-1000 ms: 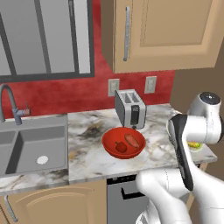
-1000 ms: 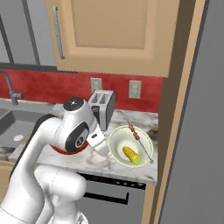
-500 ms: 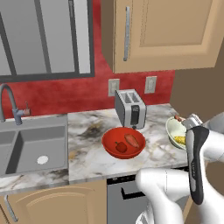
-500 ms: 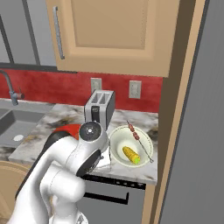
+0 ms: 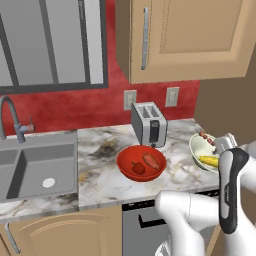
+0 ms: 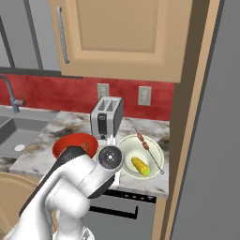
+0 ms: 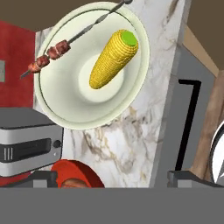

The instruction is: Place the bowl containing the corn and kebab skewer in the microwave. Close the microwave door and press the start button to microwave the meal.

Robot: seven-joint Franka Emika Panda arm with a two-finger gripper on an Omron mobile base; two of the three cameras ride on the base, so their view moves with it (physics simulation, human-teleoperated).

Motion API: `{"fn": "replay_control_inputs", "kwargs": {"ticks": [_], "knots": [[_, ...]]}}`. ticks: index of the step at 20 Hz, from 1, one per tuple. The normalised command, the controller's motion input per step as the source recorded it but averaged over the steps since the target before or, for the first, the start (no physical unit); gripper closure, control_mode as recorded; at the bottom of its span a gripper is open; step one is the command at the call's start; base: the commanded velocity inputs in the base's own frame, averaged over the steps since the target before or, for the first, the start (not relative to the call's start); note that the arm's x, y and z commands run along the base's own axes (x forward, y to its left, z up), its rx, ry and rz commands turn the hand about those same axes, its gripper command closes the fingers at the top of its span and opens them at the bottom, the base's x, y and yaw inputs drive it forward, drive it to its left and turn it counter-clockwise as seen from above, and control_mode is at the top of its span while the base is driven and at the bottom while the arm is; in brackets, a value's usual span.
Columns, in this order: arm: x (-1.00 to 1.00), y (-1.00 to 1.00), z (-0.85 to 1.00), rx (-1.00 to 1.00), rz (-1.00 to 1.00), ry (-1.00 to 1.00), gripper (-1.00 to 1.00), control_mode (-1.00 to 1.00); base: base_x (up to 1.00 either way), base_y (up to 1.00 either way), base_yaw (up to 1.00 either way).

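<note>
A: L base cam, going l to r: sink, red bowl w/ red food, toaster behind it, then the bowl at the counter's r end, half hidden by the arm. R base cam gives the bowl whole, corn near its front, kebab skewer slanting across the r side.

B: Hand cam?

A: Looks down at a slant on the bowl. Skewer runs from upper l rim to top, meat chunks at its l end. Corn lies in the middle, green tip up-right. Also a black handle on a grey panel at r, below the counter edge.

B: Gripper?

A: Gripper: fingertips far apart at the frame bottom, nothing between them. Bowl sits ahead of the tips, not touched.

B: Anything close by?

A: Toaster just beside the bowl's l rim, red bowl near the l fingertip. Tall wood panel just r of the bowl.
</note>
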Motion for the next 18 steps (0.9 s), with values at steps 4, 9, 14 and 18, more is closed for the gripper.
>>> {"fn": "replay_control_inputs", "kwargs": {"ticks": [4, 9, 14, 18], "knots": [[0.32, 0.0, -0.18, 0.07, 0.0, 0.0, -1.0, -1.0, 0.0, 0.0, 0.0], [0.39, 0.0, -0.17, 0.07, 0.0, 0.0, -1.0, -1.0, 0.0, 0.0, 0.0], [0.33, 0.0, -0.15, 0.07, 0.0, 0.0, -1.0, -1.0, 0.0, 0.0, 0.0], [0.29, 0.0, -0.14, 0.06, 0.0, 0.0, -1.0, -1.0, 0.0, 0.0, 0.0]]}}
